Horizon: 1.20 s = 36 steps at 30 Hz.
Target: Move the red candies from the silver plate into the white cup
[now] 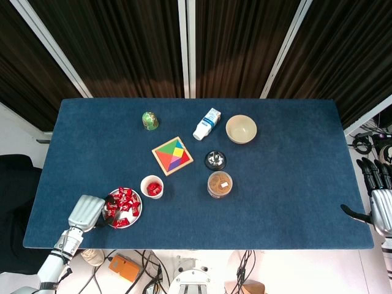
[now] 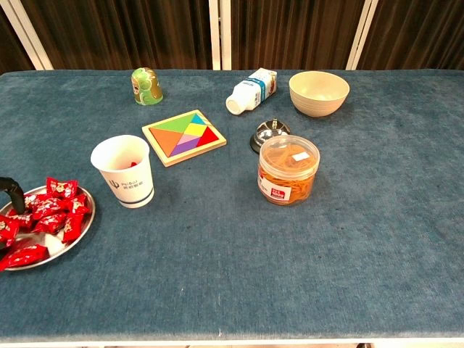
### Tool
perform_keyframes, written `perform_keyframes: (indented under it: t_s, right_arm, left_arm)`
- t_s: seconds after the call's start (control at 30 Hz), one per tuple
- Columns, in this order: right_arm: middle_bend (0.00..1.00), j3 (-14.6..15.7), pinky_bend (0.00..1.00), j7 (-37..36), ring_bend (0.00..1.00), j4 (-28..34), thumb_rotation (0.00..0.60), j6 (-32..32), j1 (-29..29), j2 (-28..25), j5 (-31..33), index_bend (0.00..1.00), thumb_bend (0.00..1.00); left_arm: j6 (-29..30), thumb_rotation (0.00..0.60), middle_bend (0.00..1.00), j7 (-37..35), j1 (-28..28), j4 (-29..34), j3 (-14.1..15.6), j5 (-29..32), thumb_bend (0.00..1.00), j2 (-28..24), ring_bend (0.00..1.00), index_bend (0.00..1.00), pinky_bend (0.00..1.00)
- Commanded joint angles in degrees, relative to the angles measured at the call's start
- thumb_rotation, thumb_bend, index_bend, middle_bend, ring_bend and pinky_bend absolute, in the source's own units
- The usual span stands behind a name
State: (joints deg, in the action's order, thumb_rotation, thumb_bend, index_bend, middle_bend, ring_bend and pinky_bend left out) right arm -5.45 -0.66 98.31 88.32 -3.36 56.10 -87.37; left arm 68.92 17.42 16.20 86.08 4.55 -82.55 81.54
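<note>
Just beside the left hand (image 1: 86, 212), red candies (image 1: 122, 206) fill the silver plate (image 1: 131, 220).

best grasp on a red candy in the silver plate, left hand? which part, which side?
Pinch one candy of the red candies at the plate's cup-side edge across its short wrapped body, coming from above. They lie flat and heaped in the shallow silver plate, so a side approach would probably hit the rim. The left robot hand is already beside it.

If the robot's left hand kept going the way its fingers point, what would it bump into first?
Most likely the red candies on the silver plate. The left hand sits at the plate's left edge with dark fingers reaching over them. Whether it already touches one is hard to tell.
</note>
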Motion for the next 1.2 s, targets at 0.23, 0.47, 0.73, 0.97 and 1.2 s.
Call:
perform_keyframes:
  t_s: [0.23, 0.47, 0.73, 0.97, 1.2]
  right_arm:
    - [0.12, 0.09, 0.10, -0.28, 0.00, -0.34, 0.600, -0.08, 0.11, 0.13, 0.29, 0.00, 0.16]
    - [0.12, 0.06, 0.10, -0.16, 0.00, -0.28, 0.600, -0.16, 0.02, 0.16, 0.29, 0.00, 0.16]
    - [0.12, 0.05, 0.10, -0.06, 0.00, -0.22, 0.600, -0.23, 0.01, 0.16, 0.44, 0.00, 0.16]
    - [0.12, 0.04, 0.10, -0.06, 0.00, -0.19, 0.600, -0.31, -0.02, 0.15, 0.55, 0.00, 0.16]
    - [0.12, -0.02, 0.10, -0.15, 0.00, -0.14, 0.600, 0.12, 0.15, 0.02, 0.45, 0.00, 0.16]
  left_arm:
    - [-1.28, 0.600, 0.95, 0.18, 0.67, -0.11, -0.51, 0.11, 0.25, -0.06, 0.92, 0.46, 0.83]
    - [-2.12, 0.600, 0.95, -0.28, 1.04, -0.27, -0.79, 0.28, 0.32, -0.20, 0.92, 0.50, 0.83]
    - [-3.57, 0.600, 0.95, -0.94, 1.46, -1.35, -0.82, 0.68, 0.36, 0.53, 0.92, 0.54, 0.83]
    - [-3.23, 0.600, 0.96, -1.54, 1.59, -1.45, -1.04, 0.14, 0.40, 0.62, 0.92, 0.58, 0.83]
    - [0.24, 0.600, 0.96, -4.04, 1.47, 3.01, -1.75, -2.80, 0.39, -2.66, 0.92, 0.58, 0.83]
